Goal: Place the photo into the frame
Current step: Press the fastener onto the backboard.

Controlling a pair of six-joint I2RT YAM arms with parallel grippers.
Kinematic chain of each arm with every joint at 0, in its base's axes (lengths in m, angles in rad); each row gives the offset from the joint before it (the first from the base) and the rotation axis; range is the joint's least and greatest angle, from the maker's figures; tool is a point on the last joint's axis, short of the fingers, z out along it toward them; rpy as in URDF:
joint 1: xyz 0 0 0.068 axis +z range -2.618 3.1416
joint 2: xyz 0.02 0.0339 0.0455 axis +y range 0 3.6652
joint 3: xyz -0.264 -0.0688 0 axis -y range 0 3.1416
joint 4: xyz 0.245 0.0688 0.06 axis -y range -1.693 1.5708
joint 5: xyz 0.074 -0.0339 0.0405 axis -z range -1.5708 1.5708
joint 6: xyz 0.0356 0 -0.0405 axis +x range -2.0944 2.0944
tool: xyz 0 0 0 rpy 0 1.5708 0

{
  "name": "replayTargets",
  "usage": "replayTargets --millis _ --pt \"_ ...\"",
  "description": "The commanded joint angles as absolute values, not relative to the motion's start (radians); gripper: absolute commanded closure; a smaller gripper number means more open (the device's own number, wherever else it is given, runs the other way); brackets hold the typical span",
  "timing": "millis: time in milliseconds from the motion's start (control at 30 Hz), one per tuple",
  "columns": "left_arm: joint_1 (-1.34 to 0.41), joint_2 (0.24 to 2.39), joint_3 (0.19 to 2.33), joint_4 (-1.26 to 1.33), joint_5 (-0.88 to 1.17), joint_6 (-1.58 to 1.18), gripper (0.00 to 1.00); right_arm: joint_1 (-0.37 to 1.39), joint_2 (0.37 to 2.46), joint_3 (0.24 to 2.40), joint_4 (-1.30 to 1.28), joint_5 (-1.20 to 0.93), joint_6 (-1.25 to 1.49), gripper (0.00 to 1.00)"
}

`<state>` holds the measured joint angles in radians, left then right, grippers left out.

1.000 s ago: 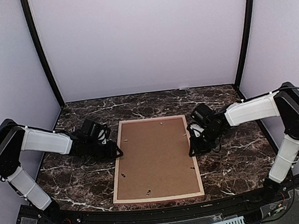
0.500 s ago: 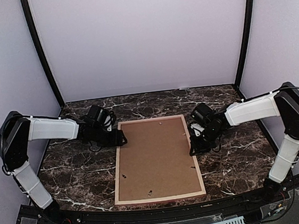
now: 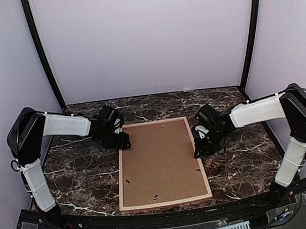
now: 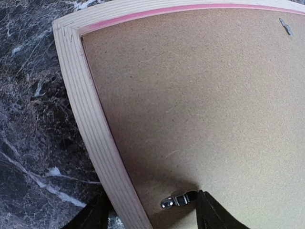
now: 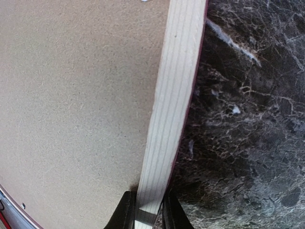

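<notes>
1. On dark marble tabletop (image 3: 77, 177): lying face down mid-table, the frame (image 3: 165, 202), brown backing board (image 3: 161, 163) facing up.
2. Appearing only from the left wrist: pink-red edging along the far rail, a metal clip (image 4: 176, 201); left gripper (image 4: 150, 213) gaping wide astride the left rail.
3. Appearing only from the right wrist: right gripper (image 5: 148, 212) pinching the pale grained right rail, jaws narrow.

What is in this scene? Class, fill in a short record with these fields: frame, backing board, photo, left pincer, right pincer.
frame: lies face down on the marble table, pale wood back up
backing board: brown, seated inside the frame
photo: not in view
left pincer: open, astride the frame's left rail near its far corner, beside a metal clip
right pincer: shut on the frame's right rail
</notes>
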<state>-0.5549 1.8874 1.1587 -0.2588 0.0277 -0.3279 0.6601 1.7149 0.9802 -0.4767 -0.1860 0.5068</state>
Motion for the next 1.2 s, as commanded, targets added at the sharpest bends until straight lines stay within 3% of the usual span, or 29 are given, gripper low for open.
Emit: replayTargets --millis 0,800,1167 --pt "-0.560 1.914 1.173 -0.292 -0.039 -0.328 0.37 0.654 1.751 0.995 -0.481 -0.179 0.457 0.84" --pt "-0.545 1.929 1.148 -0.243 -0.046 -0.409 0.70 0.653 1.757 0.967 -0.455 -0.192 0.469 0.85" --pt "-0.545 1.879 1.092 -0.216 0.023 -0.430 0.75 0.653 1.760 0.965 -0.449 -0.191 0.478 0.86"
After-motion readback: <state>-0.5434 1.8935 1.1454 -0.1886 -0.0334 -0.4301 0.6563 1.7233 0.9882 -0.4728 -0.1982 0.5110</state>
